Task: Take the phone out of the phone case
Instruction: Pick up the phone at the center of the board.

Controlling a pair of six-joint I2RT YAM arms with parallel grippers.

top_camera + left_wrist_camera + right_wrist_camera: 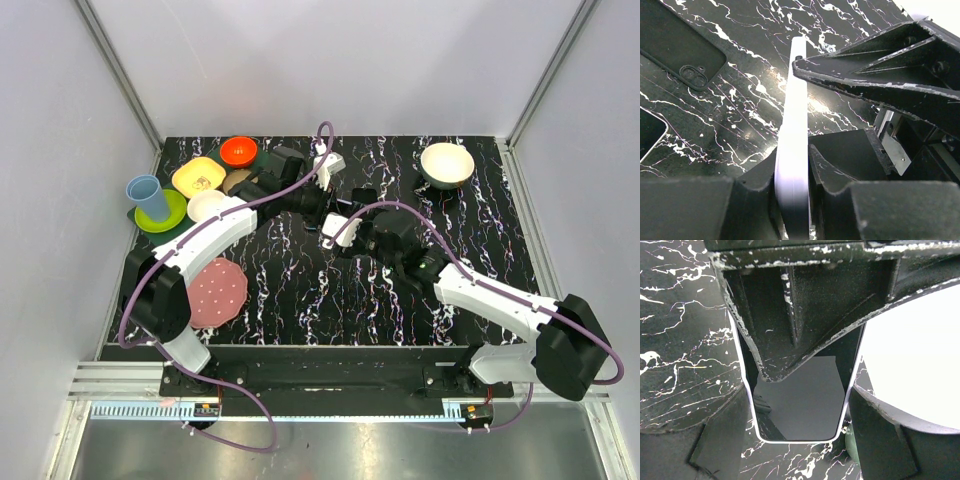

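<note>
Nearest, at the foot of the left wrist view: left gripper (792,155), black fingers (752,200) nearly together, pinching a slim white-rimmed phone with a dark glass face (796,100) across its thickness. The phone is seen edge-on; cannot tell whether its far end touches the table.

Right gripper (797,390): jaws wide, one finger against each long edge of the same phone, white rim touching both. Both arms grip the phone at once, over the middle of the black, white-veined marble-pattern table (300,290).

Black matte phone case with a camera cut-out (675,47) lies flat on the table, apart from the phone, which is out of it.

Round white bowl with a dark outside (447,163) sits far right. At far left, a pale blue cup (148,195) stands on a green plate (175,213), with a yellow dish (198,177) and an orange bowl (238,151) behind. A pink speckled round plate (217,290) lies nearer the arm bases.
</note>
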